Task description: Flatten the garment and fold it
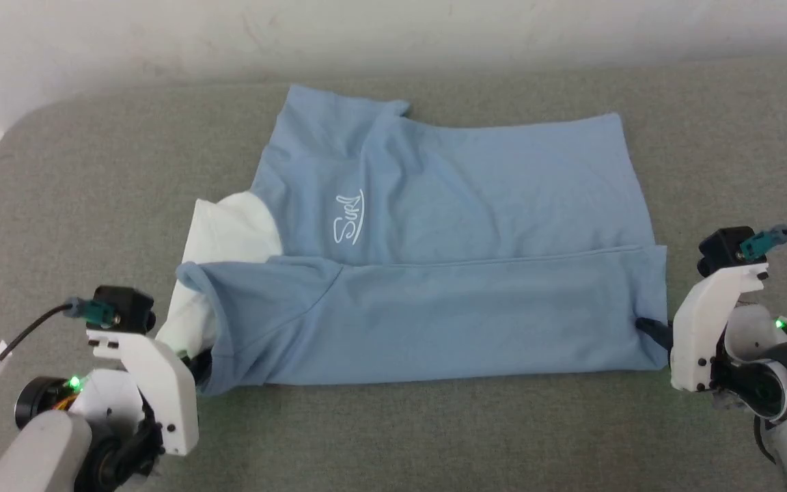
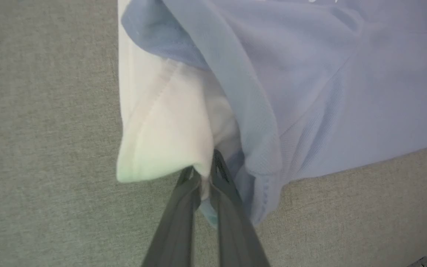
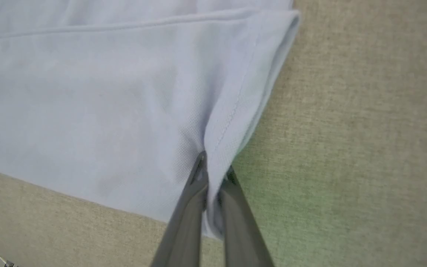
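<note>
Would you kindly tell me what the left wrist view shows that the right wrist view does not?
Left wrist view: the white end of the garment, bunched beside a blue edge, with the left claw shut on cloth at that end. Right wrist view: the stitched blue hem, with the right claw pinching cloth just beside it. Both: light blue knit cloth lying on the grey-green surface, gripped between two dark fingers.
</note>
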### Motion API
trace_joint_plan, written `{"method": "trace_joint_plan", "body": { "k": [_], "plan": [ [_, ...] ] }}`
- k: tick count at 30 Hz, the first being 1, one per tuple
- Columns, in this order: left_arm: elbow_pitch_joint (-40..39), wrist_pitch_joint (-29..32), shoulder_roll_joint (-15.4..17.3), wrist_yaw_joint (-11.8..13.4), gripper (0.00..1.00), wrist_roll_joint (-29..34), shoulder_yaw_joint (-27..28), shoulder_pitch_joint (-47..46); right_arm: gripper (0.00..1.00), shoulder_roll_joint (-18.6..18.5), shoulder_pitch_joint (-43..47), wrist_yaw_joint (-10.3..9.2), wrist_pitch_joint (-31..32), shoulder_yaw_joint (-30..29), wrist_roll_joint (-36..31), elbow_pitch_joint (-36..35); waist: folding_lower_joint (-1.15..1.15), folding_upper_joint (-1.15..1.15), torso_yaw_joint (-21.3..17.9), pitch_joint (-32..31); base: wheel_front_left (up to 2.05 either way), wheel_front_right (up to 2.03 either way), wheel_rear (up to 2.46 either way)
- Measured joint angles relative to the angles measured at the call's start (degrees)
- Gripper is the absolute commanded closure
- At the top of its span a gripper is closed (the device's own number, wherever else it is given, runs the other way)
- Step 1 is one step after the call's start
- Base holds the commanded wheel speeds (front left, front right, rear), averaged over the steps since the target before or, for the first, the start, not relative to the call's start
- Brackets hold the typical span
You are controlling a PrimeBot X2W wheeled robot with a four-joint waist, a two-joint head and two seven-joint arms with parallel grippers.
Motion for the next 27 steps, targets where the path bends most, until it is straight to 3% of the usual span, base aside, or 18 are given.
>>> {"method": "trace_joint_plan", "body": {
  "k": [6, 14, 21, 22, 23, 24, 27],
  "plan": [
    [-4.23, 0.03, 1.89, 2.56, 1.0, 0.33, 0.77, 5.75, 1.0, -1.85, 3.59, 0.0, -3.46, 0.54, 0.69, -5.44, -0.01, 0.0, -0.35, -4.34, 0.0, 0.0, 0.0],
    [-11.06, 1.81, 3.57, 6.41, 1.0, -0.14, 1.16, 15.93, 1.0, -2.67, 13.96, 0.01, -0.97, -1.81, 1.31, -11.93, -0.02, 0.0, -0.41, -10.08, 0.0, 0.0, 0.0],
    [-8.39, -2.15, 0.42, 5.56, 1.0, -1.11, -0.11, 18.96, 1.0, 0.52, 22.2, 0.01, -2.35, -5.99, -0.76, -12.46, -0.02, 0.0, -0.04, -9.96, 0.0, 0.0, 0.0],
    [-7.19, -2.83, -0.42, 5.35, 0.89, -1.4, -0.07, 18.68, 1.0, 1.13, 22.57, 0.01, -3.57, -6.1, -1.43, -12.11, -0.01, 0.0, 0.01, -9.58, 0.0, 0.0, 0.0],
    [-5.99, -3.31, -1.15, 5.28, 0.24, -1.74, -0.1, 18.31, 0.55, 1.64, 22.75, 0.01, -4.83, -6.02, -2.22, -11.8, -0.01, 0.0, 0.05, -9.21, 0.0, 0.0, 0.0],
    [-4.83, -3.8, -1.66, 4.98, 0.0, -1.77, -0.14, 17.98, 0.0, 2.29, 22.8, 0.01, -6.3, -6.02, -2.49, -11.51, -0.01, 0.0, 0.05, -8.82, 0.0, 0.0, 0.0],
    [-2.57, -5.87, -2.18, 4.89, 0.0, -1.75, 0.79, 17.07, 0.0, 3.48, 22.81, 0.01, -12.49, -5.5, -4.01, -11.61, 0.0, 0.0, -0.16, -7.87, 0.0, 0.0, 0.0]
  ]
}}
